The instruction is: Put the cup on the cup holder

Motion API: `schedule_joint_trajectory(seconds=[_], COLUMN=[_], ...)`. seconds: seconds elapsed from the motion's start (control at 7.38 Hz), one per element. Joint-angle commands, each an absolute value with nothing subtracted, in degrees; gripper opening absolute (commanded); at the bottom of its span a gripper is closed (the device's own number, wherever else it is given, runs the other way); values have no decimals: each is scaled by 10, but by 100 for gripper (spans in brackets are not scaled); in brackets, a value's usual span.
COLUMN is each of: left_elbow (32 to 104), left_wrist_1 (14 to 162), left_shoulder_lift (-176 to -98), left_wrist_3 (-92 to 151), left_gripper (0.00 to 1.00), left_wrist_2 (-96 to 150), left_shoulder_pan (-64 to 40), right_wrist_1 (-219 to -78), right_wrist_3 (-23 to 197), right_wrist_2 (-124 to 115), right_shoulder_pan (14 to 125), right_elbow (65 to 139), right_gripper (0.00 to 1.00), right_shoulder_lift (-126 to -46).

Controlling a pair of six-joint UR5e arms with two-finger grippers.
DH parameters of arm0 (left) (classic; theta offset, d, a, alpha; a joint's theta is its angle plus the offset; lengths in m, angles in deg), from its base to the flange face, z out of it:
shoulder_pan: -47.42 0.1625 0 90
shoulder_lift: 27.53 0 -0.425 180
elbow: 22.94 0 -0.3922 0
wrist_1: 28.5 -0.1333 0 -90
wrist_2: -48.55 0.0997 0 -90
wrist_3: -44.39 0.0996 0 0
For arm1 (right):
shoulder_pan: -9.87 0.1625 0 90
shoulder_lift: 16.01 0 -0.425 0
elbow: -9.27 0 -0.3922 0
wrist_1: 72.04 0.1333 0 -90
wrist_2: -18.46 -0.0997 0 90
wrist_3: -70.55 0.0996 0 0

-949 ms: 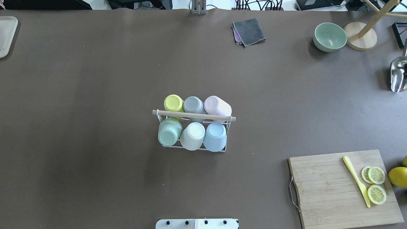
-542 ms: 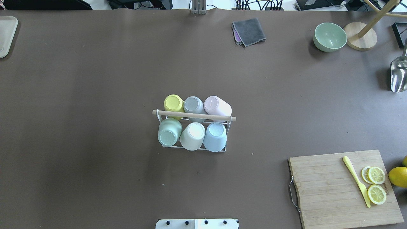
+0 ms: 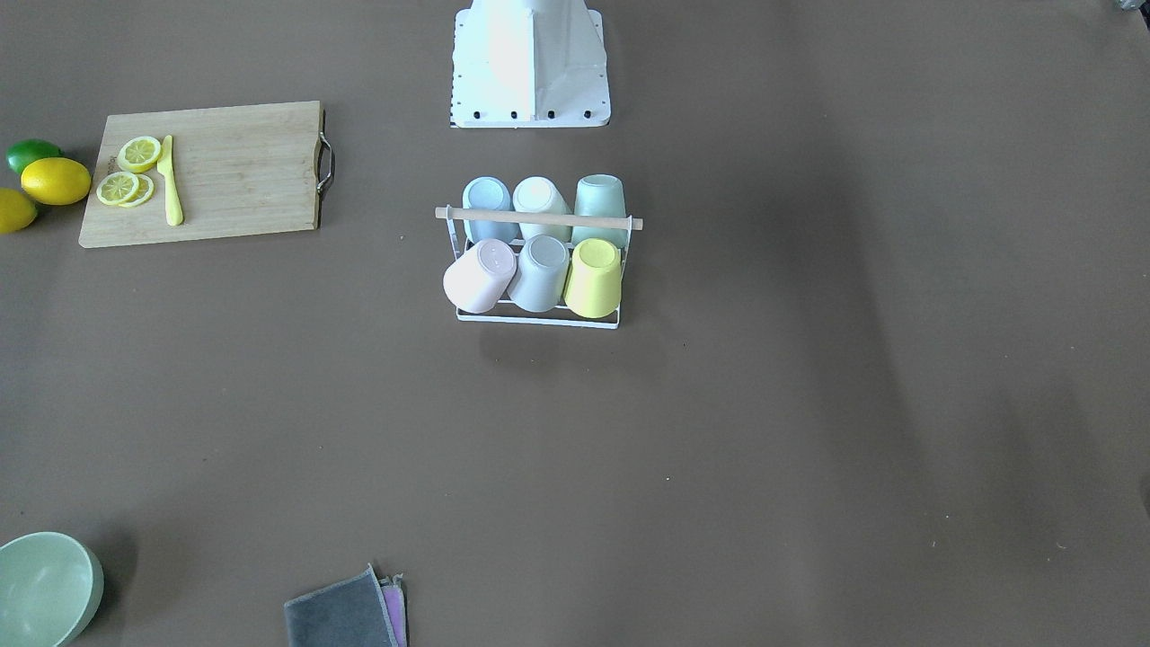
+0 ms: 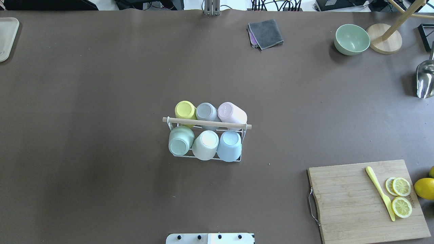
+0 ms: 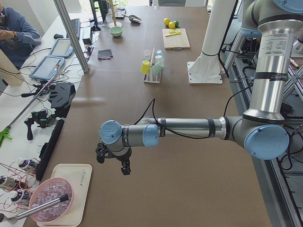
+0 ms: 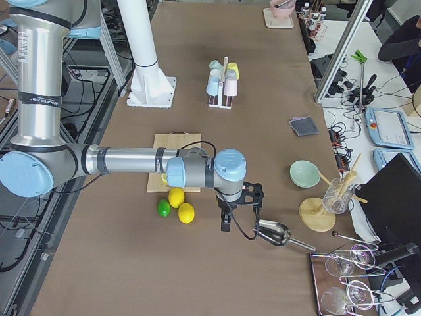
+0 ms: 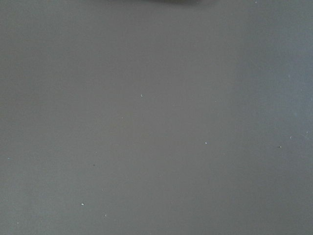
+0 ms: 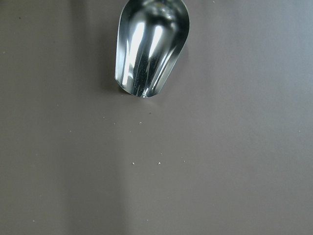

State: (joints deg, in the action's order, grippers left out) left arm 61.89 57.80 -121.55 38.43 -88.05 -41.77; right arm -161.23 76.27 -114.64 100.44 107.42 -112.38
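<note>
The cup holder (image 4: 206, 123), a white wire rack with a wooden rod on top, stands mid-table and shows too as the cup holder (image 3: 539, 218). Several cups sit upside down on its prongs: yellow cup (image 4: 185, 110), grey cup (image 4: 206, 112) and pink cup (image 4: 232, 113) in the far row, green cup (image 4: 180, 140), white cup (image 4: 205, 145) and blue cup (image 4: 229, 145) in the near row. My left gripper (image 5: 116, 163) hangs far off near the table's left end. My right gripper (image 6: 227, 220) hovers near the right end. Both are open.
A wooden cutting board (image 4: 368, 200) with lemon slices and a yellow knife lies front right, a lemon (image 4: 424, 188) beside it. A metal scoop (image 8: 149, 46) lies below the right wrist. A green bowl (image 4: 351, 39), grey cloth (image 4: 265, 33) and tray (image 4: 6, 37) line the far side.
</note>
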Motion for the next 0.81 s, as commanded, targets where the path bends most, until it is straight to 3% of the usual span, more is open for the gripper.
schedule_joint_trajectory(seconds=[0.0, 0.68], left_elbow=[626, 639], left_wrist_1=[545, 529], left_shoulder_lift=[-1219, -1216], left_wrist_3=[384, 385], left_gripper=[98, 98], left_wrist_2=[-880, -880], left_shoulder_pan=[-415, -419], right_wrist_1=[-1610, -1609], right_wrist_3=[759, 762], right_wrist_2=[-1160, -1162], right_shoulder_pan=[1005, 1005], right_elbow=[1073, 1061], right_gripper=[100, 100], right_shoulder_lift=[-1127, -1123])
